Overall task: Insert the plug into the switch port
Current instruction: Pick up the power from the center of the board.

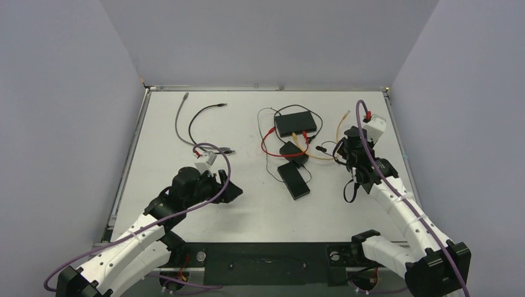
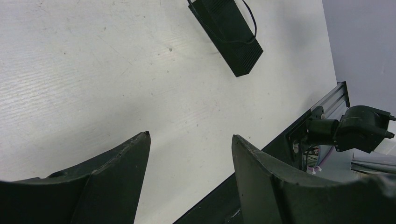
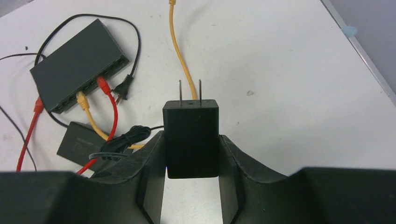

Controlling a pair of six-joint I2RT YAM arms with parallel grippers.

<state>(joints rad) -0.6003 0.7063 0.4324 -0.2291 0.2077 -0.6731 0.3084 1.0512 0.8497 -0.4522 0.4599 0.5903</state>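
The black switch [image 1: 295,123] lies at the table's back centre, and its port row shows in the right wrist view [image 3: 79,65]. A red plug [image 3: 102,84] and a yellow plug [image 3: 81,99] sit in ports. A small black plug [image 3: 122,89] on a thin cord lies on the table just in front of the ports. My right gripper [image 3: 191,140] is shut on a black power adapter [image 3: 190,128], prongs pointing away, held above the table to the right of the switch [image 1: 353,145]. My left gripper [image 2: 190,135] is open and empty, low over the table's front left [image 1: 232,192].
A long black power brick [image 1: 293,179] and a smaller black box [image 1: 293,153] lie in front of the switch. A loose yellow cable [image 3: 180,51] runs ahead of the adapter. A bundled black cord [image 3: 123,139] lies by my right gripper's left finger. Grey and black cables [image 1: 179,120] lie at back left.
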